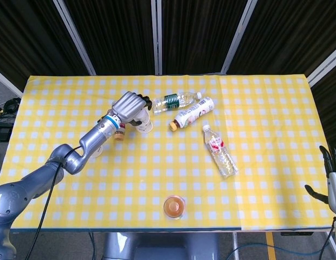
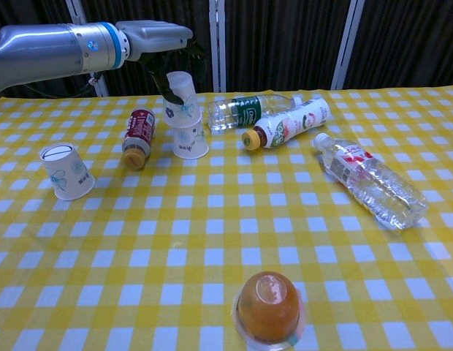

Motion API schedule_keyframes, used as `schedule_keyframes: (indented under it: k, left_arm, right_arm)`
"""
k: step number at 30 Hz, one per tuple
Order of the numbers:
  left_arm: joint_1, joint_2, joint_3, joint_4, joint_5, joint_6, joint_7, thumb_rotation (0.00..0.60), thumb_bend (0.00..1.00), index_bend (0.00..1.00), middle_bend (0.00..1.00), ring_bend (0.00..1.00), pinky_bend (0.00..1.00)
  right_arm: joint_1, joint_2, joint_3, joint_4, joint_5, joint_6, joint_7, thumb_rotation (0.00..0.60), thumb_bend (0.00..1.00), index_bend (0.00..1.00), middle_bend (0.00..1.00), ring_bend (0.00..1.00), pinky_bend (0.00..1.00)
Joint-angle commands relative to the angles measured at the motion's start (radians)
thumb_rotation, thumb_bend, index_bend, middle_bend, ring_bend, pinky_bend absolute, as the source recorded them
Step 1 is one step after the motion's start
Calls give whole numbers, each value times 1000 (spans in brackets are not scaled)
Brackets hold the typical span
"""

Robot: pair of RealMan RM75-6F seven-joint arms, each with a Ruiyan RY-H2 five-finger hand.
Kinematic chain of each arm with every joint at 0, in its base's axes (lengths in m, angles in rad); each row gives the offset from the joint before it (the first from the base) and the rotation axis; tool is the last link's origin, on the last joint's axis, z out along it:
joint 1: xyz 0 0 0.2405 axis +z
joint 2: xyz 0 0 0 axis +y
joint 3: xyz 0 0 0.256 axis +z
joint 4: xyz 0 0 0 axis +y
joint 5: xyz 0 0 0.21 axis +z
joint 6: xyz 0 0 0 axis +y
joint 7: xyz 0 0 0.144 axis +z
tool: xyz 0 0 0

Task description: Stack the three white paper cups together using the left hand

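An upturned paper cup [image 2: 178, 93] is gripped in the left robot hand [image 2: 165, 40], tilted and resting on the base of a second upturned cup [image 2: 190, 138] that stands on the yellow checked table [image 2: 212, 241]; the third cup [image 2: 65, 172] stands upturned well apart, toward the left edge in the chest view. Beside the standing cup lie a small red-labelled bottle [image 2: 138, 136], a green-labelled bottle [image 2: 252, 110], a white bottle with an orange cap [image 2: 286, 123] and a clear bottle [image 2: 369, 179], with a jelly cup [image 2: 269, 306] near the front edge. The right robot hand [image 1: 331, 181] hangs beyond the table's right edge, fingers apart and holding nothing.
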Motion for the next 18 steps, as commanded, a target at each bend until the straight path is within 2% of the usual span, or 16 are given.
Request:
schedule_keyframes:
  k: [1,4,10,13,18]
  left_arm:
    - [-1,-13,0,19,0,0,-15,600,91,155,78,128,203]
    - [1,-22,1,27,2,4,-33,600,56,62,3,42,104]
    - [6,-9,-6,10,3,25,-59,600,47,8,0,1,77]
    - [20,36,-6,-41,8,49,-71,600,47,7,0,0,66]
    - [107,177,29,-214,29,131,-88,600,31,26,0,0,51]
  right_arm:
    - [-1,1,0,1,2,0,1,600,0,0,0,0,0]
    - [-1,1,1,2,1,2,2,600,0,0,0,0,0]
    - [-2,3,0,-2,-2,5,4,600,0,0,0,0,0]
    - [-3,4,-1,-4,-7,8,4,600,0,0,0,0,0]
    - [-6,9,-6,-14,-23,15,9,600,0,0,0,0,0]
